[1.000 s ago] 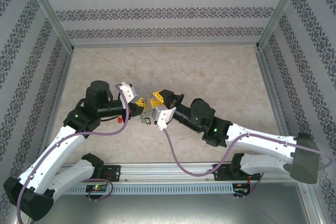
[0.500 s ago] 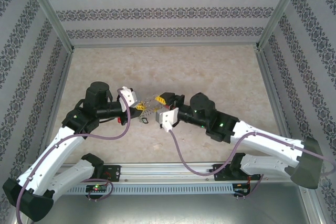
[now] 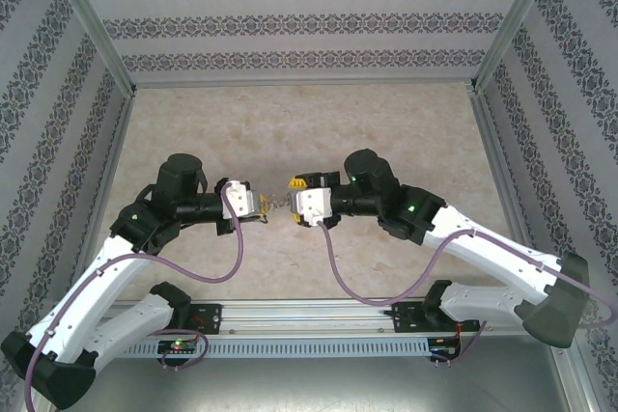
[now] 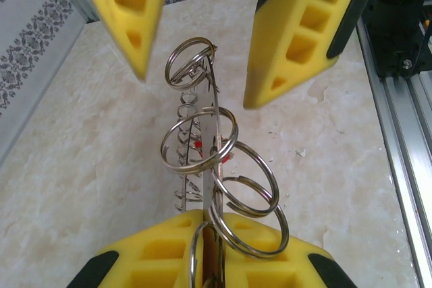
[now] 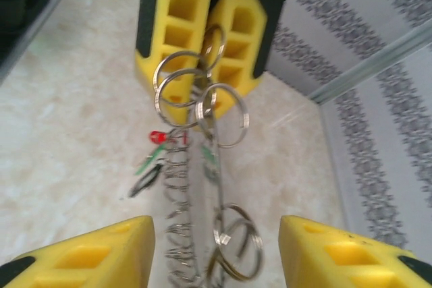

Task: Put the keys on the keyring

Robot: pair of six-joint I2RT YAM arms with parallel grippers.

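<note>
Left wrist: keys (image 4: 198, 145) mostly hidden behind the edge-on keyring (image 4: 187, 195).

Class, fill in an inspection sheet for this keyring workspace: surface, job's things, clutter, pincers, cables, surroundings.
Surface: beige marbled tabletop, no spill seen.
Job's things: keyring held edge-on between the arms; red and green keys beside it, threading unclear.
Clutter: none seen.
Grippers: left pincer shut on the keyring; right pincer open, its fingers either side of the far end, not touching.
Cables: purple cables loop from both wrists, apart from the keyring.
Surroundings: patterned walls; aluminium rail at the near edge.
</note>
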